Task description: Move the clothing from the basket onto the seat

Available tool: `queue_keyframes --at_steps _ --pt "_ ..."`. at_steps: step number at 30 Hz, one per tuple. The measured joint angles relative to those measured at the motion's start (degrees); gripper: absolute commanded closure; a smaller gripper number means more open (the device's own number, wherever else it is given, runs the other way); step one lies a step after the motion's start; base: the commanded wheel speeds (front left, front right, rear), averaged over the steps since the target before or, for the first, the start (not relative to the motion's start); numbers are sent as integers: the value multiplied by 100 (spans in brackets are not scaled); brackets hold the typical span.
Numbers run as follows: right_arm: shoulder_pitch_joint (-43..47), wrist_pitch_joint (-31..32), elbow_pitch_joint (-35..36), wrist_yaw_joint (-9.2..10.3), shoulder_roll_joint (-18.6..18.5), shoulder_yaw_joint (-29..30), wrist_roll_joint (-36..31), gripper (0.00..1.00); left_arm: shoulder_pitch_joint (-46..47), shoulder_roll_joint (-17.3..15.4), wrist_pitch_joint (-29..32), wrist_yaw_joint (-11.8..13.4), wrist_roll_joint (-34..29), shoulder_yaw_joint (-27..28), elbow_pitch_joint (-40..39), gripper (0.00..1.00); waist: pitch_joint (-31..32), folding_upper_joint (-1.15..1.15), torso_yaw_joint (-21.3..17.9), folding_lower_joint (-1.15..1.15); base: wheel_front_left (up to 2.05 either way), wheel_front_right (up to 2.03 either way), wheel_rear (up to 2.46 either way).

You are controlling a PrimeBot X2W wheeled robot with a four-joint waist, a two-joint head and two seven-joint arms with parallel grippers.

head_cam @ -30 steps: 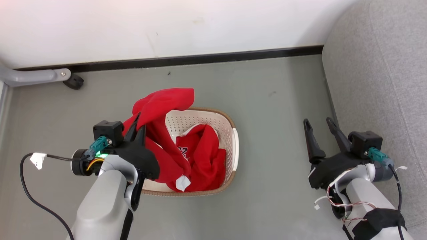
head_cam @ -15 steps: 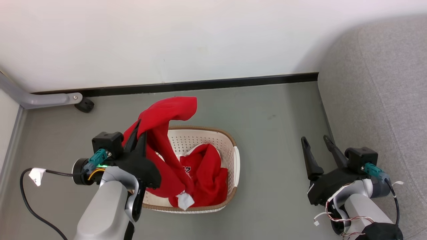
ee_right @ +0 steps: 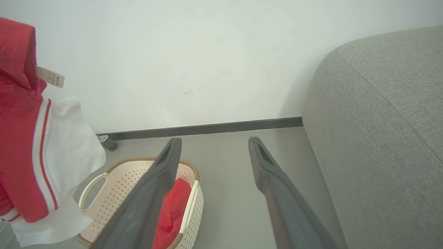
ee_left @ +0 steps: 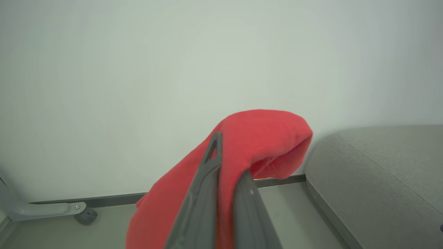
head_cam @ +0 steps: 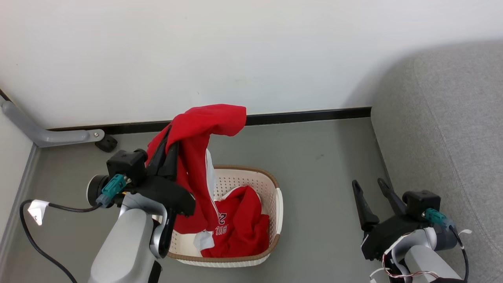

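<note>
The striped top [head_cam: 194, 165] hung from the left end effector [head_cam: 169, 143], whose fingers were pinched narrow on a fold of its red cloth. The collar end flopped over beyond the fingertips, and the white-panelled hem trailed below the wrist, towards the basket [head_cam: 275, 188]. I could not tell whether that hem was clear of the rim. The Bulls top [head_cam: 241, 224] lay crumpled inside the basket, below and to the right of that end effector, with nothing touching it. The sofa [head_cam: 452, 137] stood well off to the right, and no clothing lay on the part in view. The right end effector [head_cam: 367, 182] hovered just beside the sofa, between it and the basket, over the floor [head_cam: 322, 157], with its jaws wide and empty. By my reading the task was in its early part. One top was in hand but not delivered. What remained was to carry it across, let it go on the sofa, then fetch the Bulls top.
</note>
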State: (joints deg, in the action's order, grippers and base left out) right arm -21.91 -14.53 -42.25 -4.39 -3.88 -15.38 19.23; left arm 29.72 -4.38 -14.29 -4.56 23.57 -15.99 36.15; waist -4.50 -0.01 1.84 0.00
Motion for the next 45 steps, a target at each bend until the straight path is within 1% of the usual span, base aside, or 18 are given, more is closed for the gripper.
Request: queue_keyframes --at_steps 9,15,19,29,36,45 --pt "149 0 -14 -18 18 -44 1 0 -94 -83 0 -7 -45 -62 -732 100 190 0 -13 1 0 0 0" --pt "205 0 1 -18 25 -81 1 0 -103 -82 0 -9 -66 -152 -1243 100 241 0 -28 1 0 0 0" --pt "280 0 7 -18 31 -103 1 0 -102 -85 18 -56 -67 -186 -1569 100 251 0 -36 0 0 0 0" --pt "280 0 40 -51 36 -133 1 0 -79 -32 321 -76 -70 -408 -2403 100 235 2 -50 1 0 0 0" --pt "279 0 65 -51 38 -157 3 0 -34 40 557 -74 -70 -587 -2821 100 210 1 -52 0 0 0 0" --pt "273 0 68 -51 42 -171 35 0 56 76 779 -48 -70 -699 -3098 100 159 1 -59 0 0 0 0"
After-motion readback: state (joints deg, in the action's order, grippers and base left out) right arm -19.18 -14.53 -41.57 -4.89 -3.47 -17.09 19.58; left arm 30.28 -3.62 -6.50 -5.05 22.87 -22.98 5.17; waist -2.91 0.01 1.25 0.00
